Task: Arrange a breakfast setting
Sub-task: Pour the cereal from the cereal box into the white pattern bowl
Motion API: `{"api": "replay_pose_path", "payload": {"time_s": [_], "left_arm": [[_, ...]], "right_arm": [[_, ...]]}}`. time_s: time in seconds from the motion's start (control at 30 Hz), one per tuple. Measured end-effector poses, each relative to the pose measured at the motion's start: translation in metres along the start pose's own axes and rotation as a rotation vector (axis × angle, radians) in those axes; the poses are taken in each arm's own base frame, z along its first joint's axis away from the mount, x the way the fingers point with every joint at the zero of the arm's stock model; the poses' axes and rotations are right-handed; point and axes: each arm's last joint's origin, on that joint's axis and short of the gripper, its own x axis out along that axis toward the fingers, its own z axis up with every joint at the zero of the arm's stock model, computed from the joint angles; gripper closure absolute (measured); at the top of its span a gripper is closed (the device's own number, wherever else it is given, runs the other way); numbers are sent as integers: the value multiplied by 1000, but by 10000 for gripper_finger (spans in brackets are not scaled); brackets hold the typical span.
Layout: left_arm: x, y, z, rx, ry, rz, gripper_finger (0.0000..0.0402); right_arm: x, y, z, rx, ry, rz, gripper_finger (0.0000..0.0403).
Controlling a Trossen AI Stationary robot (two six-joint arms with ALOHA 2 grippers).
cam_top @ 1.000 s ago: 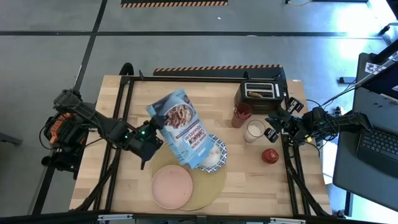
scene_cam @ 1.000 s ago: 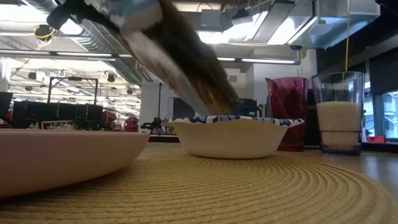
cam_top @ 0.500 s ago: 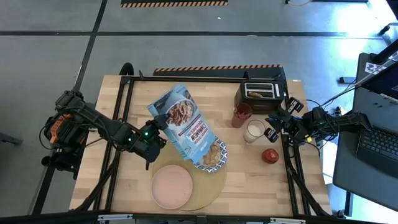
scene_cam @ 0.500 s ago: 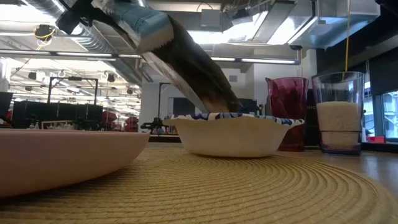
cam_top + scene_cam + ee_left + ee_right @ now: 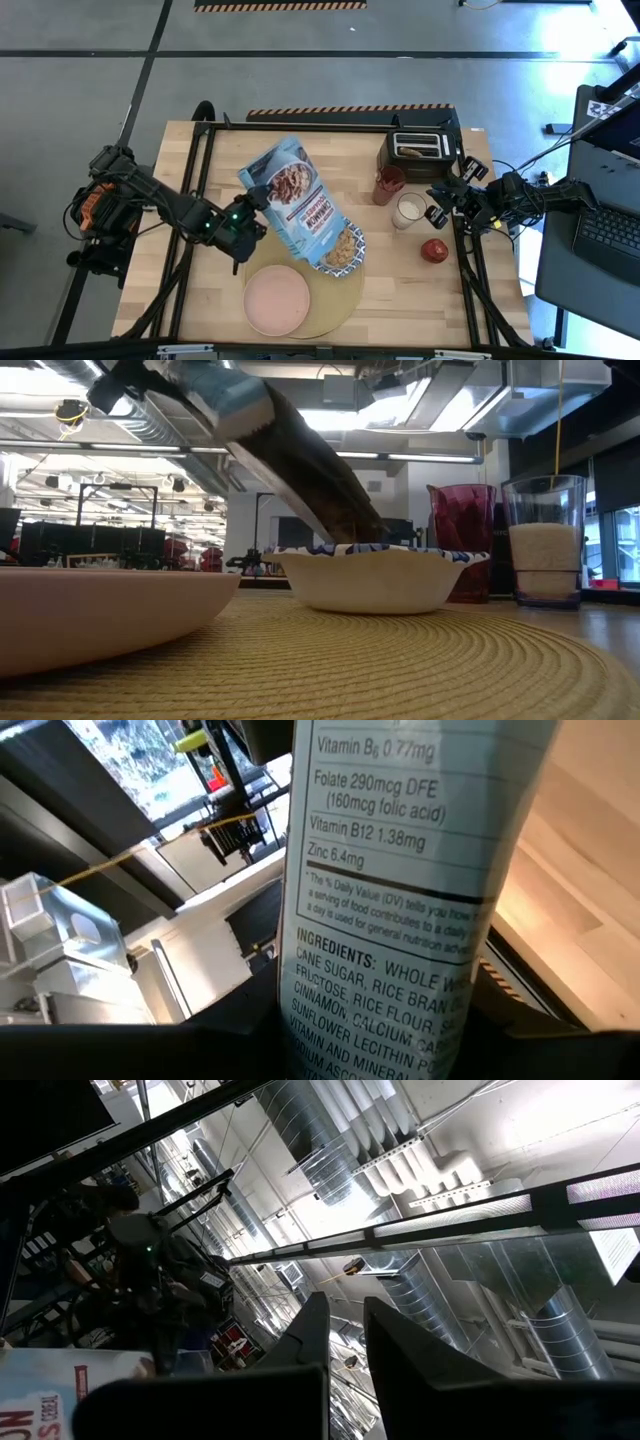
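Observation:
My left gripper (image 5: 250,213) is shut on the blue cereal box (image 5: 296,200), which is tipped with its open end down over the blue-and-white bowl (image 5: 343,250). The bowl holds cereal and rests on the round tan placemat (image 5: 335,295), beside the pink plate (image 5: 278,299). In the low view the box (image 5: 285,455) slants down into the bowl (image 5: 370,578). The red cup (image 5: 389,183), milk glass (image 5: 407,210) and red apple (image 5: 434,250) stand on the table to the right. My right gripper (image 5: 438,207) is shut and empty beside the glass. My left gripper pinches the box between its two fingers (image 5: 235,1035) across the broad faces, the narrow printed side panel (image 5: 390,920) facing the wrist. The fingers come level from the table's left. The box is lifted clear and tilted, with its open end (image 5: 335,245) over the bowl.
A black toaster (image 5: 420,148) with a toast slice in it stands at the far right of the table. A black frame rail runs along the table's left (image 5: 195,200) and right (image 5: 470,270) sides. Bare wood lies near the front right.
My left gripper has stayed almost still with the tilted box. The box's open end now covers less of the bowl, and cereal shows in the bowl where it looked white before.

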Motion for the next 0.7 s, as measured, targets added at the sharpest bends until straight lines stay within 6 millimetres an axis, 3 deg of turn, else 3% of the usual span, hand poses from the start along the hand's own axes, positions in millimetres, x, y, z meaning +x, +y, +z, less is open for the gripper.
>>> {"api": "replay_pose_path", "payload": {"time_s": [0.27, 0.7], "left_arm": [[-11, -1, 2, -7, 23, 72, 236], [-13, -2, 3, 6, 9, 70, 236]], "right_arm": [[0, 0, -1, 0, 14, -4, 366], [0, 0, -1, 0, 38, -19, 366]]}}
